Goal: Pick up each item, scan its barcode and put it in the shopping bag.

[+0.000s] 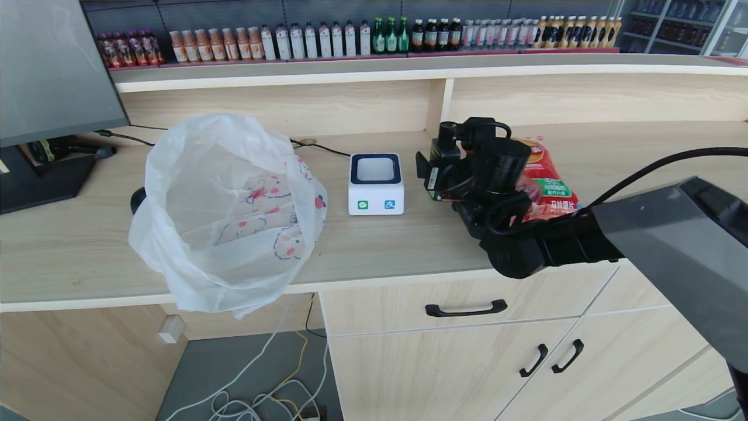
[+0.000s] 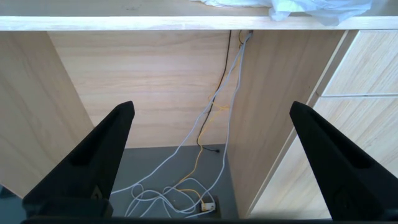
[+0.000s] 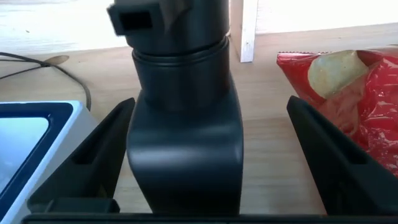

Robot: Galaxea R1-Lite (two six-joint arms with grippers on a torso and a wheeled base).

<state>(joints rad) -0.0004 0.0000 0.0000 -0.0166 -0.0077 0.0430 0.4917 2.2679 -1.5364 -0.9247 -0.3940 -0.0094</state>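
A translucent white shopping bag [image 1: 228, 210] stands open on the left of the wooden counter [image 1: 409, 245]; its bottom edge hangs over the front [image 2: 311, 7]. A white barcode scanner box [image 1: 376, 184] [image 3: 25, 143] sits mid-counter. Right of it stands a black upright handheld device [image 1: 447, 137] [image 3: 186, 93], between the spread fingers of my right gripper [image 1: 450, 169] [image 3: 209, 102], which is open. A red chips bag [image 1: 546, 175] [image 3: 354, 93] lies just behind the arm. My left gripper [image 2: 211, 109] hangs open below the counter's front edge, holding nothing.
A monitor [image 1: 52, 64] on its stand occupies the counter's far left. A raised ledge and a shelf of bottles [image 1: 380, 35] run along the back. Drawers and cupboard doors [image 1: 467, 310] are under the counter, and loose cables [image 2: 186, 186] lie on the floor.
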